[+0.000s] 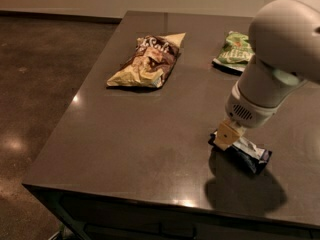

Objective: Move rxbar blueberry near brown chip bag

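The rxbar blueberry [251, 154], a small dark navy wrapper with a white panel, lies flat on the dark table [135, 134] near its front right. My gripper [227, 134] hangs from the big white arm and sits right over the bar's left end, touching or just above it. The brown chip bag [148, 61], dark brown on top and pale yellow below, lies at the back left of the table, well away from the bar.
A smaller green chip bag [235, 52] lies at the back right, partly behind my arm [280, 59]. The table's front edge runs just below the bar, and its left edge drops to a brown floor [40, 84].
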`<act>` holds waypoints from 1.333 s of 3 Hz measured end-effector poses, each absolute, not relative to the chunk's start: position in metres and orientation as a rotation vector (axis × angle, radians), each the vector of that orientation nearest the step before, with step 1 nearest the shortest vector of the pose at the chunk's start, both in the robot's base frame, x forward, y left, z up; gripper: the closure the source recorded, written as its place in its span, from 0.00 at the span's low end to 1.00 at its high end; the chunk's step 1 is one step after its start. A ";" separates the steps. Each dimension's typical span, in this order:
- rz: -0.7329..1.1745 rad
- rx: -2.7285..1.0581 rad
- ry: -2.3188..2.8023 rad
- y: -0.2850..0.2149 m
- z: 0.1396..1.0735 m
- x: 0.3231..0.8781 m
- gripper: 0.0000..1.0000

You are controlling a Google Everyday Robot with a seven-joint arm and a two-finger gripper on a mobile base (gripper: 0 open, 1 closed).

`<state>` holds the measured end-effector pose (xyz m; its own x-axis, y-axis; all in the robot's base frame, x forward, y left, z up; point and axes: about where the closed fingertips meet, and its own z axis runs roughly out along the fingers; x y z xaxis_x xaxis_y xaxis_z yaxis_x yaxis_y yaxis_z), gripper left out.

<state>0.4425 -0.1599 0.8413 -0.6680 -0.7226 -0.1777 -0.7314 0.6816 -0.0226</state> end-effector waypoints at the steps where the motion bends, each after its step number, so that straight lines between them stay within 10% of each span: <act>1: 0.140 -1.226 2.668 -0.142 0.858 0.455 0.99; 4: 0.290 -1.422 2.441 -0.019 0.892 0.528 1.00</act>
